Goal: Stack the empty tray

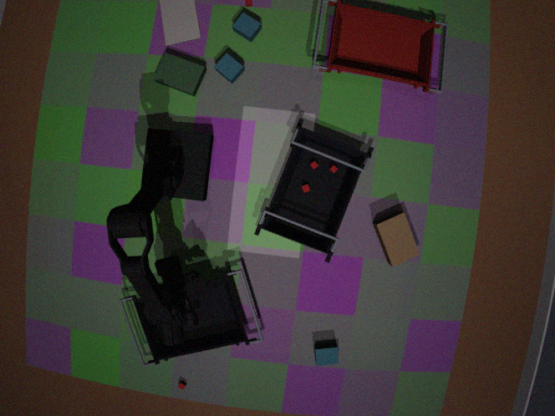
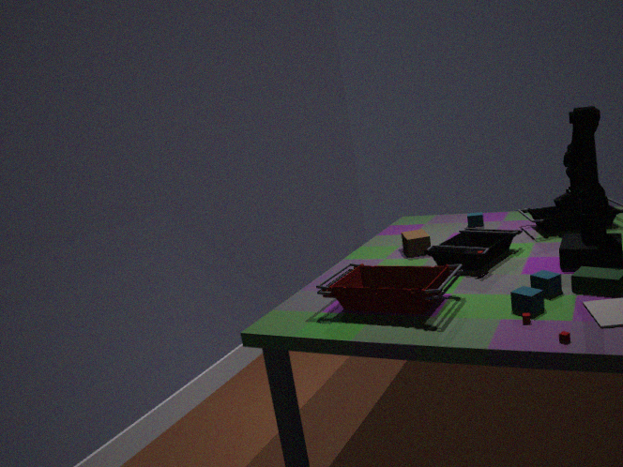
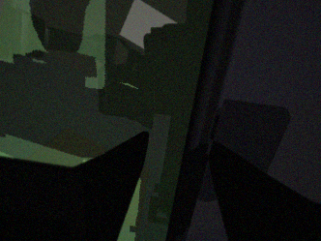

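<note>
The loaded black tray (image 1: pixel 344 203) (image 2: pixel 457 263) stands mid-table with red blocks (image 1: pixel 313 164) inside. Its upper wire bar (image 1: pixel 329 156) and lower wire bar (image 1: pixel 301 225) both lie across its top. The empty black tray (image 1: pixel 199 348) (image 3: pixel 205 95) stands at the lower left in the top view, level, its left bar (image 1: pixel 134 332) and right bar (image 1: pixel 251 306) out over its ends. My gripper (image 3: pixel 179 142) is partly open, fingertips either side of a long wall of the empty tray; a gap shows beside the left finger. The arm hides part of this tray in the top view.
A red tray (image 1: pixel 379 41) (image 2: pixel 389 293) stands at the upper right. A tan block (image 1: pixel 397 240) (image 2: pixel 416 243) is right of the loaded tray. A blue cube (image 1: pixel 326 355) lies below. Two blue cubes, a green block (image 1: pixel 180 73) and a white panel (image 1: pixel 180 17) are at the upper left.
</note>
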### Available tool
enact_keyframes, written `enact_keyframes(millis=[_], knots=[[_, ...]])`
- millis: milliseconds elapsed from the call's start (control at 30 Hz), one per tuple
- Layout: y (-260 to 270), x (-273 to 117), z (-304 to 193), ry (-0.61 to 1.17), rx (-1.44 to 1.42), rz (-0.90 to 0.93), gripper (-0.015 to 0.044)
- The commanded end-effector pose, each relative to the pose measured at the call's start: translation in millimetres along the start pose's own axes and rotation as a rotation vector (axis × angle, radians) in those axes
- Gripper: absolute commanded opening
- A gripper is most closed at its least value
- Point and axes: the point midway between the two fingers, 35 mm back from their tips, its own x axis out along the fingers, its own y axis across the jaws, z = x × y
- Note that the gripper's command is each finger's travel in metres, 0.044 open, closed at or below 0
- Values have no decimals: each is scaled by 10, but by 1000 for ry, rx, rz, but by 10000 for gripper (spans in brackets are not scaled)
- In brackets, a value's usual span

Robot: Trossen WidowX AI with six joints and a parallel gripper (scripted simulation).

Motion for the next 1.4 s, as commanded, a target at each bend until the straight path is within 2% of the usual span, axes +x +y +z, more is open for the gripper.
enact_keyframes(millis=[0,767,867,1200,1367], knots=[[14,11,-2,1,-3,6,175],[12,1,-2,1,-3,6,21],[-1,-93,-4,1,-3,5,1],[-1,-747,-3,1,-3,5,0],[5,-793,-2,1,-3,5,0]])
